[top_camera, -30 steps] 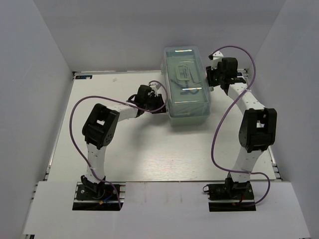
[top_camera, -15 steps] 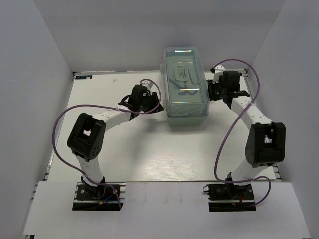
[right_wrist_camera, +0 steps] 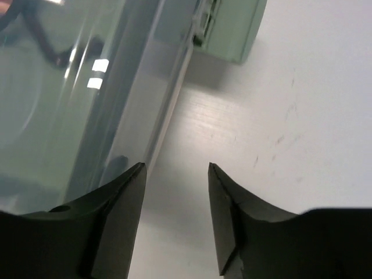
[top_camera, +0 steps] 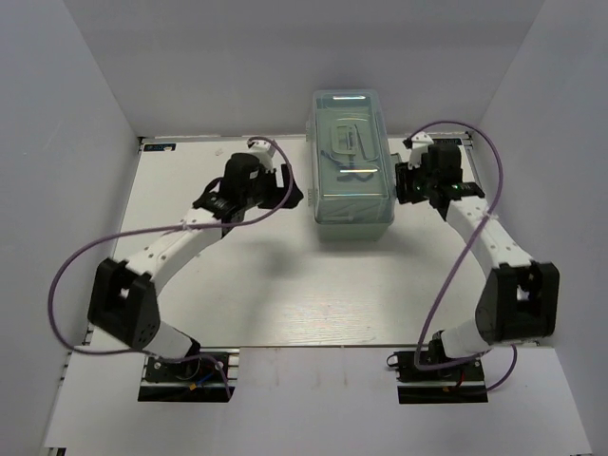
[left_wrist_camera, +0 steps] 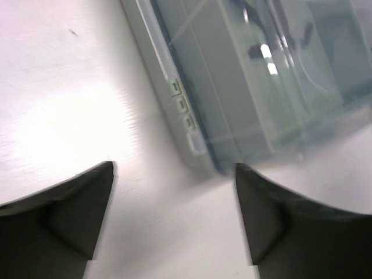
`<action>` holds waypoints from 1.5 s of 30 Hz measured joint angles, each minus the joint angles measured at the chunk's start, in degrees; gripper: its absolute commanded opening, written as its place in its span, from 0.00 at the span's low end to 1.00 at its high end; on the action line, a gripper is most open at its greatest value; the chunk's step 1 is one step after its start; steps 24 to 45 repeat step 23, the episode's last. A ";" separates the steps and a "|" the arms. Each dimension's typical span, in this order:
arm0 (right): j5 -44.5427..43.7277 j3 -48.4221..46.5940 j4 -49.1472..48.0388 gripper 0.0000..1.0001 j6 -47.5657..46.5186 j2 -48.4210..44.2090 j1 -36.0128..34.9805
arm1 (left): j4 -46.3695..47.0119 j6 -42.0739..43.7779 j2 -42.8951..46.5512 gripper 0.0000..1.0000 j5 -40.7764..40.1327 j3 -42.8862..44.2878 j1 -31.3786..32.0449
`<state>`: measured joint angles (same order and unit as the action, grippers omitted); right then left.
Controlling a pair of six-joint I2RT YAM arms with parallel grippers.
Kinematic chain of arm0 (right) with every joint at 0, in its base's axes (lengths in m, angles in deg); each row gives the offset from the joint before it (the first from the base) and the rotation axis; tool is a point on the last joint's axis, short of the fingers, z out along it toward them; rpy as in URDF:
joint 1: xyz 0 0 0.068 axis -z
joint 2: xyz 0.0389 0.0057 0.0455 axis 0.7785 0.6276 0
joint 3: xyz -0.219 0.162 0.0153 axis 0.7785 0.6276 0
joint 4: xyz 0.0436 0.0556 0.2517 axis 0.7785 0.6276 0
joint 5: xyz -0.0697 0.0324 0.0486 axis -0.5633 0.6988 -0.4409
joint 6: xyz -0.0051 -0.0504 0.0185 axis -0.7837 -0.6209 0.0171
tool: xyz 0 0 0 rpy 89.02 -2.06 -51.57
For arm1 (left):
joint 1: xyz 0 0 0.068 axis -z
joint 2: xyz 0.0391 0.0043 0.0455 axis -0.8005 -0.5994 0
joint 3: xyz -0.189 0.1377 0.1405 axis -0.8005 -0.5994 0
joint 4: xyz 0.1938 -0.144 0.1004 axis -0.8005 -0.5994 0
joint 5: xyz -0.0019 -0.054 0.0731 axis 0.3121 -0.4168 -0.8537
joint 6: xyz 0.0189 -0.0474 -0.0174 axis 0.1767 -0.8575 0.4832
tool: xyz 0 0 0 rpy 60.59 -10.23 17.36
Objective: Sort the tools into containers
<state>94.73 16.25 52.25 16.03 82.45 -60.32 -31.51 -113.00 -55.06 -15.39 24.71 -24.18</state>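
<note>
Sorting looks done: nothing loose on surface (top_camera: pixel 285 275). Toolbox (top_camera: pixel 353 214) at back centre, lid (top_camera: pixel 350 119) shut, dark shapes (top_camera: pixel 357 174) beneath, likely tools. Left end effector (left_wrist_camera: pixel 173 168), right end effector (right_wrist_camera: pixel 175 167) released, empty, flanking it.

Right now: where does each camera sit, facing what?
Top external: above, behind the bases; looks down at white table, pale mint-green plastic toolbox with translucent lid; both arms show.
Left wrist: on left arm, facing toolbox's left side; open left end effector shows.
Right wrist: on right arm, facing its right side; open right end effector shows.
Shared: the toolbox.
</note>
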 measured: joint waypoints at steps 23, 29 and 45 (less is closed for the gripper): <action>-8.24 34.12 4.92 0.91 6.16 -42.36 -0.31 | -7.72 21.68 41.11 1.00 -18.78 -22.60 0.00; -8.24 34.12 4.92 0.91 6.16 -42.36 -0.31 | -7.72 21.68 41.11 1.00 -18.78 -22.60 0.00; -8.24 34.12 4.92 0.91 6.16 -42.36 -0.31 | -7.72 21.68 41.11 1.00 -18.78 -22.60 0.00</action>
